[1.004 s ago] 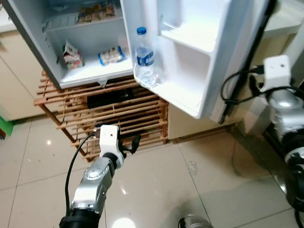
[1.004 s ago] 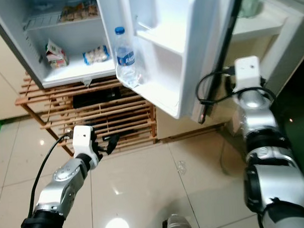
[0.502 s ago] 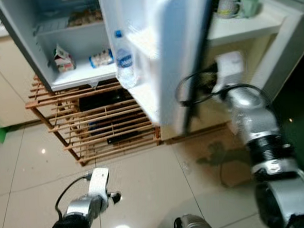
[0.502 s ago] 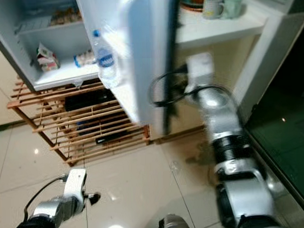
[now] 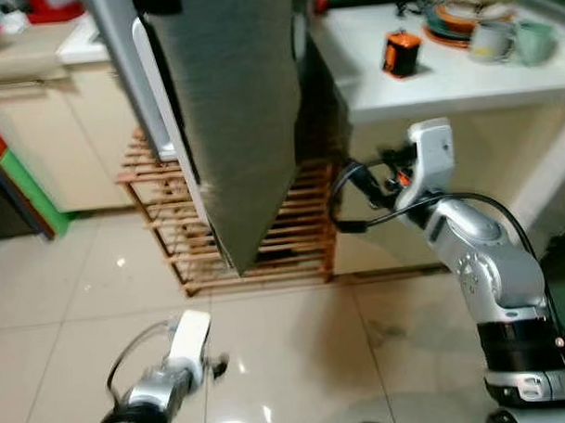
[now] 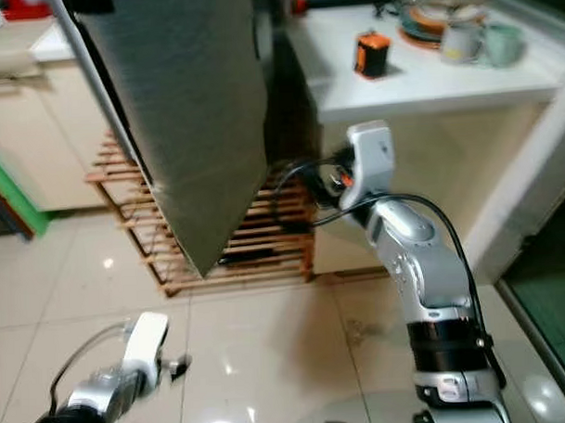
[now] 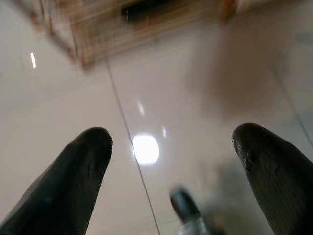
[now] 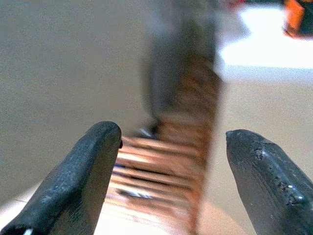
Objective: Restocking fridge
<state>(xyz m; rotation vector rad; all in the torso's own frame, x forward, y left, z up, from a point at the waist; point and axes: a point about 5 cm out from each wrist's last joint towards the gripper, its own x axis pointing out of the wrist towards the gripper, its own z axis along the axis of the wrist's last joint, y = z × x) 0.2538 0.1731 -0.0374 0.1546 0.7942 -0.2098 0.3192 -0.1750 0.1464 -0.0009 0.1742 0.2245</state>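
Observation:
The fridge door point(image 5: 233, 111) stands about half open, its grey outer face turned to me and hiding the shelves and the bottle. My right gripper point(image 5: 379, 176) is raised beside the door's lower right edge, just in front of the wooden rack point(image 5: 298, 243). In the right wrist view the gripper point(image 8: 168, 161) is open with nothing between its fingers point(image 8: 93, 171), and it faces the grey door face and the rack. My left gripper point(image 5: 218, 365) hangs low over the floor tiles; in the left wrist view it point(image 7: 171, 161) is open and empty.
A white counter point(image 5: 445, 80) at the right carries an orange object point(image 5: 401, 52), cups and plates point(image 5: 499, 32). Beige cabinets point(image 5: 66, 135) stand at the left. The slatted rack sits under the fridge. Glossy floor tiles point(image 5: 297, 359) spread in front.
The fridge door has swung from wide open to about half open, with my right arm following it leftward. My left arm has dropped toward the floor. The camera has also shifted.

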